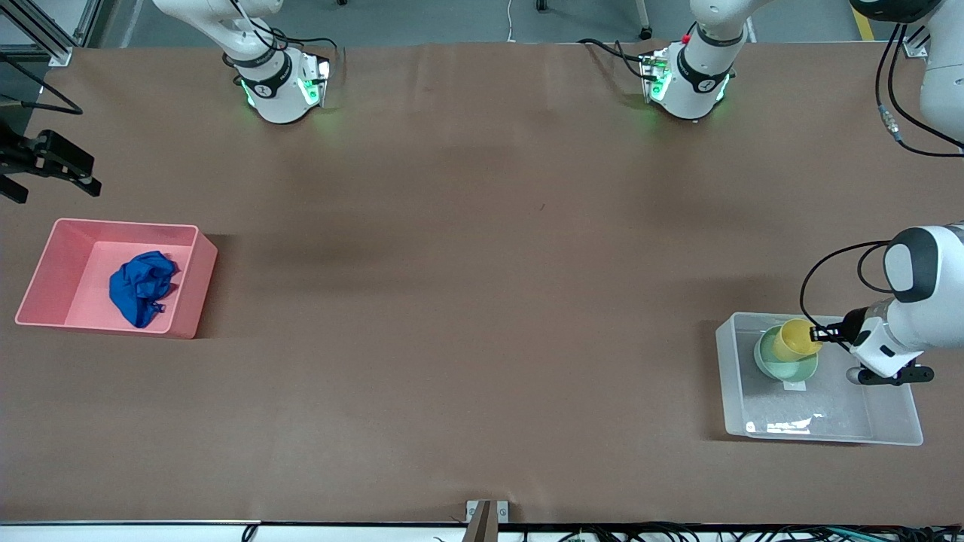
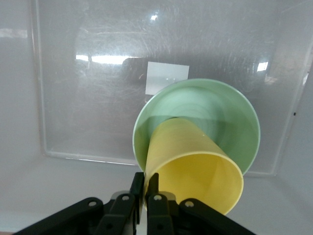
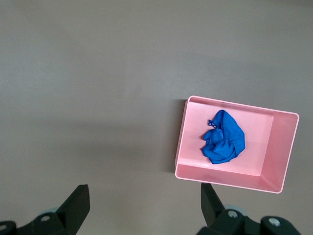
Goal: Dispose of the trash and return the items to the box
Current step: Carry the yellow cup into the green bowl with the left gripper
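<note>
Trash, one blue wad, lies in one pink bin near the worktop's right-arm edge; one clear box sits near the left-arm edge. Left wrist view: the left gripper pinches one yellow cup's rim, tilted in one green bowl. Released tilted, it may topple. Right wrist view: the right gripper waits, fingers spread, above bare table.

The yellow cup hides part of the mint-green bowl beneath it. The left gripper body runs off the left wrist view's bottom edge. The right gripper shows two fingers and their black linkages.
</note>
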Tool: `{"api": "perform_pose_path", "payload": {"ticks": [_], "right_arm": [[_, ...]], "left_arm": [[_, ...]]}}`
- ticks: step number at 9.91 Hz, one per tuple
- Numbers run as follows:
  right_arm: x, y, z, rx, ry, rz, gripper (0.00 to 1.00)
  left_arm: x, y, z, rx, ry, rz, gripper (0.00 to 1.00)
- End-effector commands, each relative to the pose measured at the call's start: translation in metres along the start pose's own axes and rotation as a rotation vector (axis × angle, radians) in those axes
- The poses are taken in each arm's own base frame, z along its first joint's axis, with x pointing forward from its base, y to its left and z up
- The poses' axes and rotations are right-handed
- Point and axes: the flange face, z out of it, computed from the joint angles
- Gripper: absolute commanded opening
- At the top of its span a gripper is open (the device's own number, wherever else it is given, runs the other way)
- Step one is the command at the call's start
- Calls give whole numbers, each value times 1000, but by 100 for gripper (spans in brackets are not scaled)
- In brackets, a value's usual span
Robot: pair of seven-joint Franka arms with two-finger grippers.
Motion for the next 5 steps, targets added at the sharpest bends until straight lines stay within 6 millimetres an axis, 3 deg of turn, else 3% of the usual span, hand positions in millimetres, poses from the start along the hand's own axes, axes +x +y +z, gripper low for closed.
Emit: {"api": "perform_pose_path", "payload": {"ticks": [1,2,5], "right_arm": [[0,-2,4,12,-17,3,100],[0,-2,4,12,-17,3,100],[3,-8,9,13,-25,-3,100]], "left_arm": [[12,-3,0,0,22,4,61],[13,-3,-3,0,28,12,100],[21,7,-69,14,121,12,100]]}}
